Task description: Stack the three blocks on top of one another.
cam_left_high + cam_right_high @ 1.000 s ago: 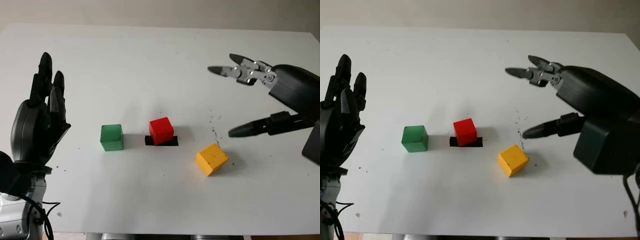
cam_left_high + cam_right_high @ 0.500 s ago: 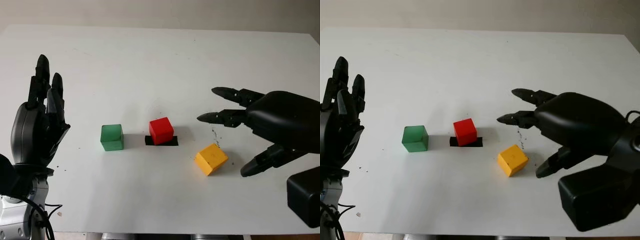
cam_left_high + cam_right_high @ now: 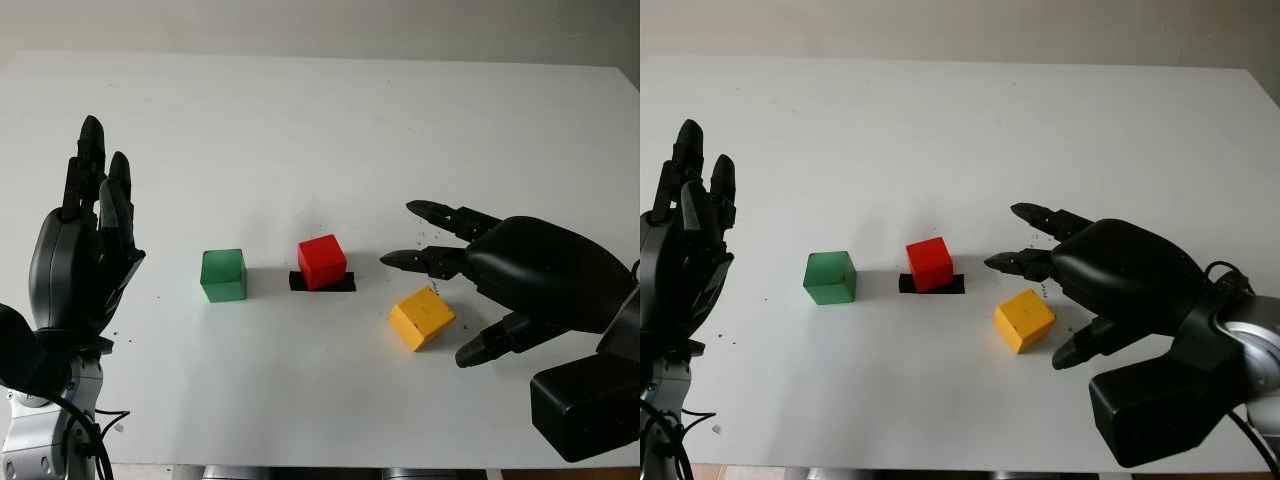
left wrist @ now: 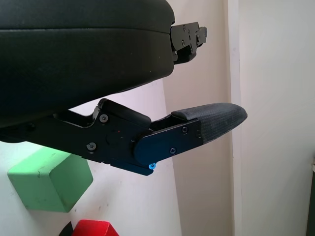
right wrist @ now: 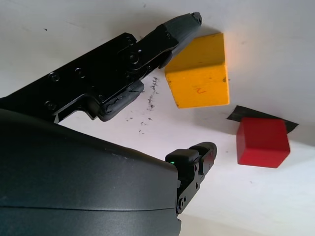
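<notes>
The yellow block (image 3: 422, 318), a plain cube turned askew, lay at four o'clock from the red block (image 3: 322, 261); the green block (image 3: 223, 275) sat at the red one's nine o'clock. The right hand (image 3: 470, 280) was open, holding nothing, at the yellow block's three o'clock. The left hand (image 3: 85, 255) was open at the table's (image 3: 300, 120) nine o'clock edge.

The right hand (image 3: 455, 290) has dropped toward the yellow block (image 3: 422, 318).

You get no readable text, label, brand, number or sign here. Small yellow cube block (image 5: 199, 73) carries faint reddish mark on one face, too small for you to read. Red cube block (image 3: 322, 261) and green cube block (image 3: 223, 274) show plain faces. White desk top (image 3: 300, 130) bears only dark specks, no writing.
</notes>
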You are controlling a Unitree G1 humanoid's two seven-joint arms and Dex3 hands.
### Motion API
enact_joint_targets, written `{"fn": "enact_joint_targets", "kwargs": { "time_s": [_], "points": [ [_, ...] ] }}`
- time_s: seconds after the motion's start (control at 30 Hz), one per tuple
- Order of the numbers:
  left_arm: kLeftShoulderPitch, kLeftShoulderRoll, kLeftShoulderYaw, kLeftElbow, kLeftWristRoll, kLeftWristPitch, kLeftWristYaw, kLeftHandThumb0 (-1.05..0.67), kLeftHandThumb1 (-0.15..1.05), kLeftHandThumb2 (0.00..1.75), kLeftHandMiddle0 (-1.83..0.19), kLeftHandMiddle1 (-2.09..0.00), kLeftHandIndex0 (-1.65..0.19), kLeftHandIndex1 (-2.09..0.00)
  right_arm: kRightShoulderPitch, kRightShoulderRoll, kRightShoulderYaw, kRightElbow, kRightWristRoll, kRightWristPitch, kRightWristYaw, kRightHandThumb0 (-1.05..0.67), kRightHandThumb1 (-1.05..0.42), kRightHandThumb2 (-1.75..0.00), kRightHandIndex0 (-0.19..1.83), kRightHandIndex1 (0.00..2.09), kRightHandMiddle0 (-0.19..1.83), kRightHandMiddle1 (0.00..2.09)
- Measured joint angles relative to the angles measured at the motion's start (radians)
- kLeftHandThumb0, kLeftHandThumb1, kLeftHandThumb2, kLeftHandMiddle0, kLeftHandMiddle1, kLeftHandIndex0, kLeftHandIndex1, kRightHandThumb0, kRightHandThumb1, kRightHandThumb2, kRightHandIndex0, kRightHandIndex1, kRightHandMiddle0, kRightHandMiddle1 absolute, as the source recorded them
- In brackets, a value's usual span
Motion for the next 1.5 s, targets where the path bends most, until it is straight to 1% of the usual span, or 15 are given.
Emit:
{"fn": "enact_joint_targets", "kwargs": {
  "time_s": [0.13,0.3,0.53,0.83,1.33,1.43,1.47,1.5],
  "points": [
    [0.003,0.000,-0.003,-0.006,0.000,0.013,-0.003,-0.75,1.05,0.69,0.15,-0.05,0.16,-0.05,0.000,0.019,0.014,0.013,-0.025,0.000,-0.020,-0.53,-0.77,-0.06,0.02,0.06,0.45,0.07],
    [0.004,-0.001,-0.009,-0.013,0.000,0.022,-0.005,-0.74,1.05,0.70,0.15,-0.05,0.16,-0.05,0.000,0.038,0.023,0.024,-0.037,0.000,-0.039,-0.50,-0.77,-0.05,0.06,0.07,0.53,0.10],
    [0.004,-0.002,-0.009,-0.013,0.000,0.020,-0.011,-0.74,1.05,0.69,0.15,-0.05,0.16,-0.05,0.001,0.041,0.026,0.041,-0.039,-0.017,-0.055,-0.46,-0.77,-0.05,0.08,0.07,0.61,0.13],
    [0.005,-0.002,-0.009,-0.013,0.004,0.019,-0.011,-0.73,1.05,0.70,0.16,-0.05,0.16,-0.05,0.002,0.046,0.029,0.043,-0.030,-0.015,-0.051,-0.44,-0.76,-0.05,0.12,0.07,0.72,0.18],
    [0.018,-0.003,-0.013,-0.013,0.012,0.011,-0.008,-0.71,1.05,0.70,0.15,-0.05,0.16,-0.05,0.012,0.069,0.032,0.042,0.007,-0.001,-0.038,-0.44,-0.78,-0.06,0.17,0.07,0.76,0.27],
    [0.019,-0.003,-0.013,-0.013,0.012,0.011,-0.006,-0.71,1.05,0.70,0.15,-0.05,0.16,-0.05,0.012,0.077,0.038,0.042,0.007,-0.012,-0.043,-0.43,-0.79,-0.06,0.18,0.07,0.78,0.31],
    [0.019,-0.003,-0.013,-0.013,0.011,0.011,-0.008,-0.71,1.05,0.70,0.16,-0.05,0.16,-0.05,0.013,0.079,0.039,0.042,0.007,-0.015,-0.045,-0.41,-0.80,-0.06,0.20,0.07,0.77,0.39],
    [0.020,-0.003,-0.013,-0.013,0.011,0.008,-0.012,-0.70,1.05,0.70,0.16,-0.05,0.17,-0.05,0.014,0.081,0.039,0.042,0.007,-0.017,-0.049,-0.39,-0.81,-0.06,0.21,0.06,0.70,0.58]
  ]
}}
